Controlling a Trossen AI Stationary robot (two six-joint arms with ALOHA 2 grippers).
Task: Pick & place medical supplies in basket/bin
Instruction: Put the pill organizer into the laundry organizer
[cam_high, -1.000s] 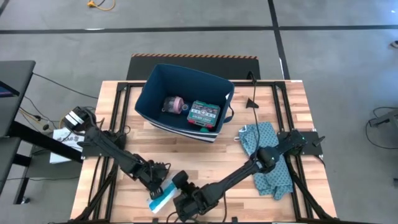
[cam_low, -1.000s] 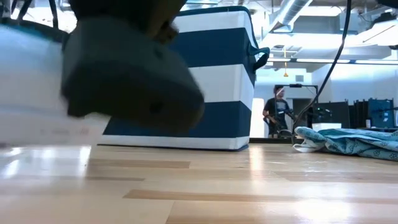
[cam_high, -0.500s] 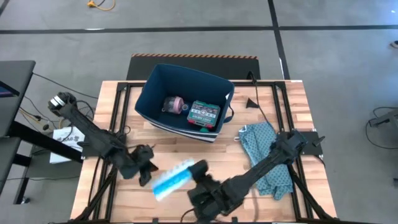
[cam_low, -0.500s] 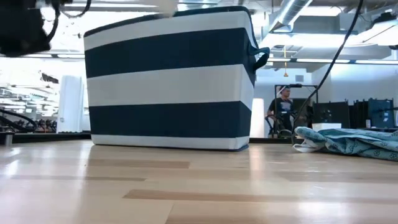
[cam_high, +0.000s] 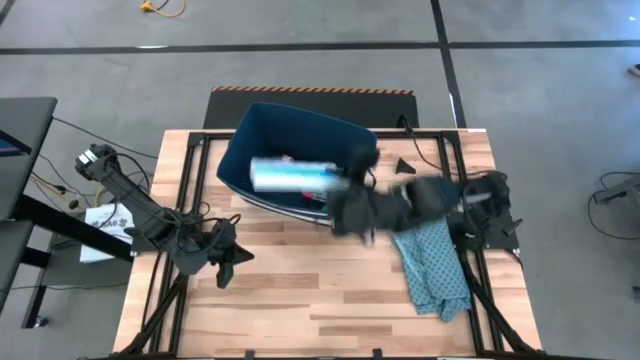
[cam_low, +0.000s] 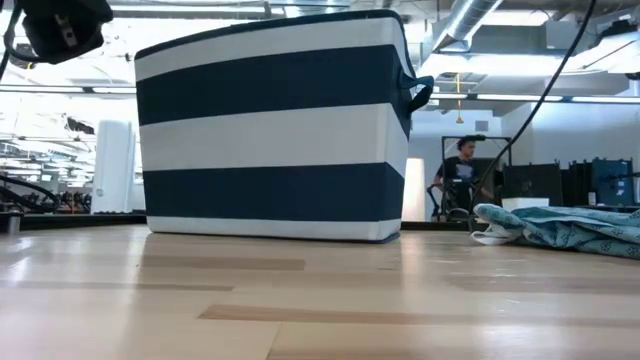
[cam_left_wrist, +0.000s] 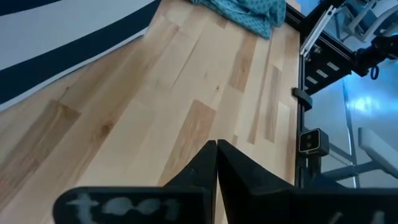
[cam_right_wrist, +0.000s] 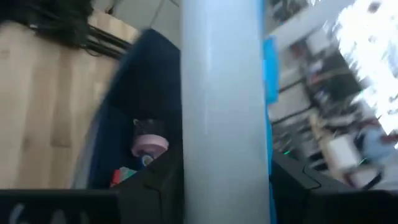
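Observation:
The dark navy bin (cam_high: 245, 150) with white stripes (cam_low: 270, 130) stands at the table's far middle. My right gripper (cam_high: 340, 190) reaches in from the right and is shut on the light-blue pill organizer (cam_high: 292, 177), which hangs over the bin's opening. Inside the bin lie a pink roll (cam_right_wrist: 149, 146) and a red-green item (cam_right_wrist: 121, 177). My left gripper (cam_high: 228, 262) is shut with nothing in it, above the wood left of the table's middle (cam_left_wrist: 216, 163). My right gripper pinches the pill organizer between its two fingers (cam_right_wrist: 158, 186), on its long sides at its right-hand end (cam_right_wrist: 224, 168). The fingers come about level from the table's right and lie along it. The organizer sticks out past the fingertips, lifted clear above the bin.
A teal patterned cloth (cam_high: 430, 255) lies crumpled at the table's right (cam_low: 560, 225). A black cable (cam_high: 415, 165) runs by the bin's right side. Bare wood spans the near half (cam_high: 320, 300). A person (cam_low: 460, 180) stands in the room beyond.
My right gripper has lifted the pill organizer off the table's near edge and swung it up and toward the far edge, over the bin; the organizer now lies left to right. My left gripper has risen and drawn back toward the table's left, staying shut.

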